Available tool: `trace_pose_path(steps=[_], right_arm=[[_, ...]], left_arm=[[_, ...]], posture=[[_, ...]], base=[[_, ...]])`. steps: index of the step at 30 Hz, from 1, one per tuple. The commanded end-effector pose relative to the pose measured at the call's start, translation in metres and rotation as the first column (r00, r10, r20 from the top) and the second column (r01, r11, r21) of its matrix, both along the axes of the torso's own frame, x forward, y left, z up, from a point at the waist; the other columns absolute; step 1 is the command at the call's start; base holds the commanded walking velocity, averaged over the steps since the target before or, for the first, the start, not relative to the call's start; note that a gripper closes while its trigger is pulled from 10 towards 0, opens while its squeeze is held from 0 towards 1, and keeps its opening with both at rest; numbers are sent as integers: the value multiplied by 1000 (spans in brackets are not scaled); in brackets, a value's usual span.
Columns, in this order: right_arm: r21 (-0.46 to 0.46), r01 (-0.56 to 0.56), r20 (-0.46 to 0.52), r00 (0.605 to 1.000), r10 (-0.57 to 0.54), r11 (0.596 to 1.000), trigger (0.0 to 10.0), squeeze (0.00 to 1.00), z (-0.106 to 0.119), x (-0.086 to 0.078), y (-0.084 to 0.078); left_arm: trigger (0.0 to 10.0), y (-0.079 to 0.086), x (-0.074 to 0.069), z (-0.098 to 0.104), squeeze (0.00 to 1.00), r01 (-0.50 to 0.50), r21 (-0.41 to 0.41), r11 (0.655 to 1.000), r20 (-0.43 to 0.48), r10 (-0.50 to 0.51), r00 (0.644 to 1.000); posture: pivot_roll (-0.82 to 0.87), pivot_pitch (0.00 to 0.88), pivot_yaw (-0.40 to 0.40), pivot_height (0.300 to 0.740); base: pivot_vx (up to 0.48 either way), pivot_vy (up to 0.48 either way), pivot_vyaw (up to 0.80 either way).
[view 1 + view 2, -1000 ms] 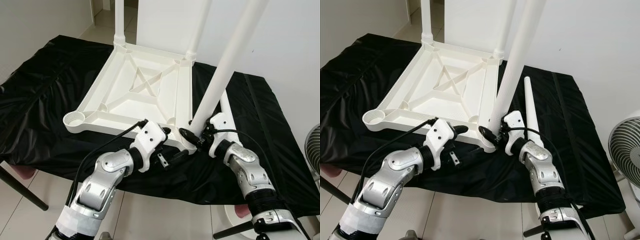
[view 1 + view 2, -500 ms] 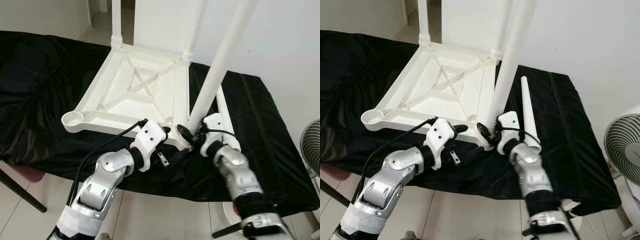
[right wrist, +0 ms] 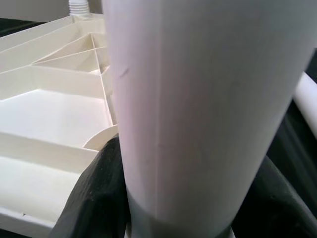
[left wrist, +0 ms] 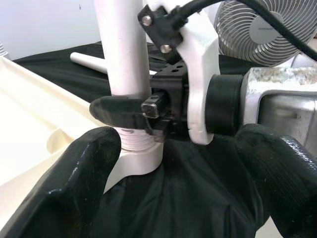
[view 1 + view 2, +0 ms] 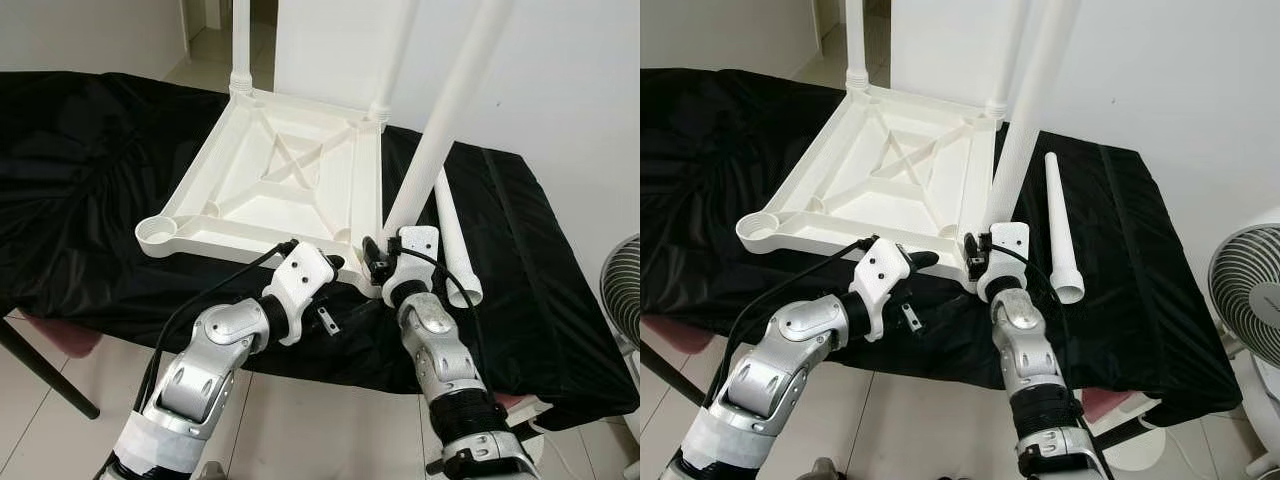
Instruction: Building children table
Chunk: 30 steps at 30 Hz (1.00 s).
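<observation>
Upturned white plastic children's table top with ribbed underside, lying on a bench draped in black cloth, two white tubular legs already upright in the far corner sockets. At the near right corner, a third white plastic leg standing in its socket, leaning a little to the right. Right pincer clenched low around this third leg, just above the socket collar, seen close in the left wrist view with one black finger wrapped across the tube. Left pincer released, fingers spread, placed at the near edge of the table top just beside that same corner, touching nothing so far as can be seen. A fourth loose white leg lying flat on the cloth to the right, near the grasped one but apart from it. Near left corner socket not yet filled. Probably light, stiff and rather slippery plastic; long leg, so much leverage at the top and a grip low near the collar most sensible for pressing or turning. Table top likely to slide on the smooth cloth if not braced. Near rim close to the bench edge, little margin there; more free cloth at the right, a white fan standing beyond it
</observation>
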State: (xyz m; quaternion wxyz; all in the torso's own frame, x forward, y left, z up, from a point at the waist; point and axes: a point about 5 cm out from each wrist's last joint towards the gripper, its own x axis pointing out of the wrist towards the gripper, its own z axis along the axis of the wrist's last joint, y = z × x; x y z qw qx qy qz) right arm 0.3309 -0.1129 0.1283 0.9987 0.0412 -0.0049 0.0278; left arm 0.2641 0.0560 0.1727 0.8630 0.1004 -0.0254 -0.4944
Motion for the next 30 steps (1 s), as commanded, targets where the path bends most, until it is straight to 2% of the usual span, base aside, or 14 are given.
trace_pose_path(steps=[1, 5, 6, 12, 16, 17, 23, 25, 30], right_arm=[[0, 57, -84, 995, -57, 998, 10000, 698, -16, -5, -3], [5, 68, -75, 995, -68, 998, 10000, 698, -14, -6, 0], [14, 68, -60, 996, -67, 998, 10000, 1000, -12, -7, -1], [41, 84, 15, 996, -84, 996, 10000, 1000, -3, -12, -10], [41, 73, 22, 997, -74, 996, 10000, 1000, -2, -16, -13], [49, 44, 35, 998, -46, 998, 10000, 0, -1, -20, -12], [55, -35, 79, 996, 31, 998, 10000, 0, 2, -36, -15], [45, -76, 112, 991, 71, 996, 10000, 0, 5, -48, -20], [26, -108, 145, 984, 103, 994, 10000, 0, 9, -61, -26]], left_arm=[[10000, -1, 2, -1, 0, -50, 3, 999, -1, 50, 999], [10000, -1, 2, -1, 0, -51, 4, 999, 0, 51, 999], [10000, -1, 2, -1, 0, -52, 3, 999, -1, 52, 999], [10000, -1, 1, -2, 0, -49, 2, 999, -3, 49, 999], [10000, -1, 1, -2, 0, -49, 2, 999, -2, 49, 999], [10000, -1, 0, -2, 0, -49, 2, 999, -2, 49, 999], [10000, -1, 0, -2, 0, -45, 3, 999, -2, 45, 999], [10000, -1, 1, -2, 0, -43, 6, 999, 0, 43, 999], [10000, 0, 1, -2, 0, -39, 9, 999, 1, 39, 999]], posture=[[151, 75, -107, 740], [152, 75, -108, 740], [152, 73, -108, 740], [152, 67, -114, 740], [152, 64, -115, 740], [150, 60, -114, 740], [145, 57, -114, 740], [141, 55, -113, 740], [135, 53, -108, 740]], base=[[0, 0, 0], [0, 0, 0], [0, 0, 0], [0, 0, 0], [0, 0, 0], [0, 0, 0], [0, 0, 0], [0, 0, 0], [0, 0, 0]])
